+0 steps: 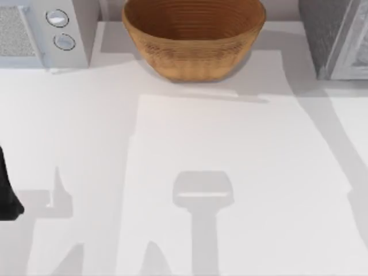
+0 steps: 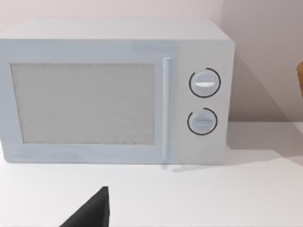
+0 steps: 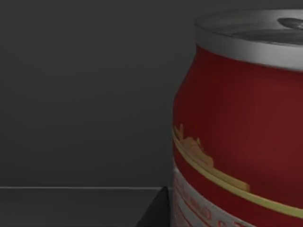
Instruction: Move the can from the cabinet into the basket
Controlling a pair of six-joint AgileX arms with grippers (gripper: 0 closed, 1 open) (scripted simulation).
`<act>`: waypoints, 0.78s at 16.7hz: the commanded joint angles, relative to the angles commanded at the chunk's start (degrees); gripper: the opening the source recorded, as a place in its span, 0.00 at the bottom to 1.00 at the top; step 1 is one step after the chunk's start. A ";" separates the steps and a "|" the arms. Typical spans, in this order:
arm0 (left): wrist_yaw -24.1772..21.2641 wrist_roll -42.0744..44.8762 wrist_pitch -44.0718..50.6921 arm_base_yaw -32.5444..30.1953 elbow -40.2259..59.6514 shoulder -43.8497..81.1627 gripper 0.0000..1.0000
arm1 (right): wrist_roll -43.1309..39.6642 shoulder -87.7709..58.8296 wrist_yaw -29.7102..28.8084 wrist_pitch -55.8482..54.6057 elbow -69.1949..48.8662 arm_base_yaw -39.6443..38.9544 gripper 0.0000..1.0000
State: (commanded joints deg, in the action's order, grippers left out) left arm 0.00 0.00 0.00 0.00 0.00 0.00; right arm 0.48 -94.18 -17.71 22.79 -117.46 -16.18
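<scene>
White is the table (image 1: 230, 172), the largest thing here, and it carries everything else. At its far left stands a white microwave (image 2: 113, 92) with two round silver knobs (image 2: 204, 83); the left wrist camera looks straight at its closed door from across a bare strip of table.

Next in size is the basket (image 1: 194, 35), a tan woven bowl at the far middle of the table, standing upright. Beside it, at the far right corner, is the grey speckled cabinet (image 1: 330, 34) with its white-framed door (image 1: 356, 54).

My left arm (image 1: 7, 195) is parked at the left edge of the table, well apart from the basket. A dark tip of the left gripper (image 2: 92, 210) is seen in the left wrist view, low over the table in front of the microwave. I cannot tell if its jaws are open or closed.

The smallest thing is the can (image 3: 241, 127). It is red with gold lines and a silver top, it stands upright in a dark space, and it is very near to the right wrist camera. A dark finger (image 3: 156, 210) of the right gripper is just beside the foot of the can. I cannot tell if this finger touches the can, or if the jaws are open, closed or holding it.
</scene>
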 joint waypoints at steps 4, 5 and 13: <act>0.00 0.00 0.00 0.00 0.00 0.00 1.00 | -0.12 8.67 -6.61 9.31 -0.31 -6.68 0.00; 0.00 0.00 0.00 0.00 0.00 0.00 1.00 | -0.05 11.30 -8.46 12.09 -0.36 -8.56 0.00; 0.00 0.00 0.00 0.00 0.00 0.00 1.00 | 0.21 18.77 -14.27 19.67 -0.25 -14.37 0.00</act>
State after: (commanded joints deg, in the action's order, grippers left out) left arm 0.00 0.00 0.00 0.00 0.00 0.00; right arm 0.69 -75.41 -31.98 42.46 -117.71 -30.56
